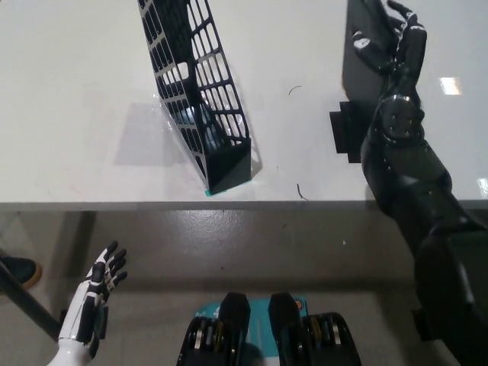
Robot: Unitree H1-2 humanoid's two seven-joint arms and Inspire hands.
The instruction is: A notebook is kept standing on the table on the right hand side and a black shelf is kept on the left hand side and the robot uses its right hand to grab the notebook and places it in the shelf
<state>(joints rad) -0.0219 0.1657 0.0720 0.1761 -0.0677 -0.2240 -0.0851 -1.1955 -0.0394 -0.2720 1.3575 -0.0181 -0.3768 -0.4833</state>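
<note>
White tabletop [76, 91] filling the upper half of the head view, grey floor [252, 244] showing below its front edge. Counting one black shelf [200, 95], one notebook [364, 69], two robot hands.

Standing left of centre on the table: black shelf, a lattice-walled file holder with a grid of rectangular openings, leaning so its open top is tipping toward the far left, its solid narrow end resting near the front edge. Casting a soft grey shadow to its left.

Standing at the far right side of the table, well apart from the shelf: notebook, plain black, matte cover, upright, with a flat black stepped base at its foot. Mostly being covered by the black forearm, so only its left face and lower part showing.

Reaching up from the bottom right across the table edge: right hand [393, 42], black, placed against the notebook's upper part, fingers [364, 40] curling over its face. Being wrapped partly around the cover, yet a firm hold not being clear from this angle; cannot tell whether gripping or merely touching.

Hanging at the lower left, below table level and over the floor: left hand [103, 278], white with dark fingers, spread apart, holding nothing.
</note>
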